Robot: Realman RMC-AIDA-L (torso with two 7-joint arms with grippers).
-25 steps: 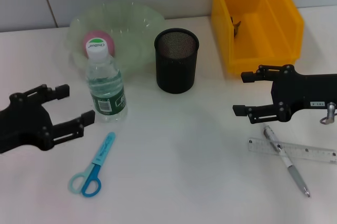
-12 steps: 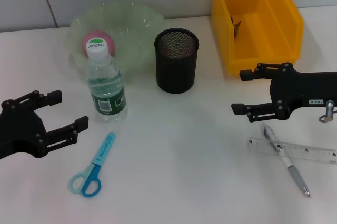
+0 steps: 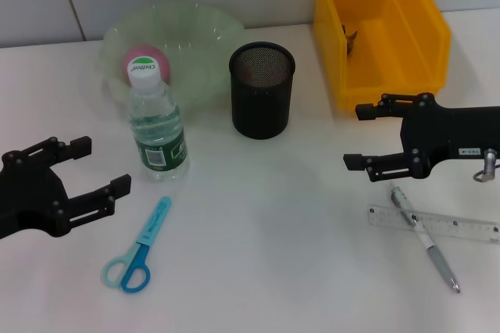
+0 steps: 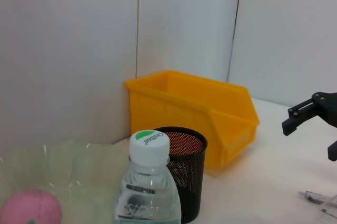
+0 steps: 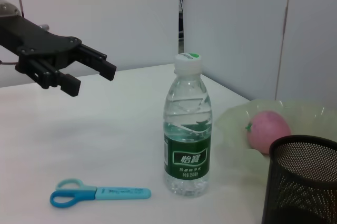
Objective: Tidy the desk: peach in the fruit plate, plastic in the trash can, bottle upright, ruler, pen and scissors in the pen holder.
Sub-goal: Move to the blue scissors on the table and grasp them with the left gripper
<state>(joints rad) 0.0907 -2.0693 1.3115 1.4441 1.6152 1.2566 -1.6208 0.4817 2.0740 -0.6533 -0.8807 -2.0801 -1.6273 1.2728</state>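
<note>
Hovering above the table (image 3: 258, 231), the left gripper (image 3: 98, 169) has its fingers spread wide and holds nothing; no object touches it. The bottle (image 3: 156, 126) stands upright just ahead of its fingertips, apart from them, and the scissors (image 3: 139, 247) lie flat on the table near its lower finger. Beyond the bottle, the peach (image 3: 141, 61) rests in the fruit plate (image 3: 195, 36).

The right gripper (image 3: 358, 137) is likewise wide open and empty. The pen (image 3: 426, 238) and the ruler (image 3: 437, 223) lie crossed on the table just below its lower finger, not in contact with it. The trash can (image 3: 383, 28) sits just behind its upper finger. The pen holder (image 3: 262, 91) stands between the two grippers, clear of both.
</note>
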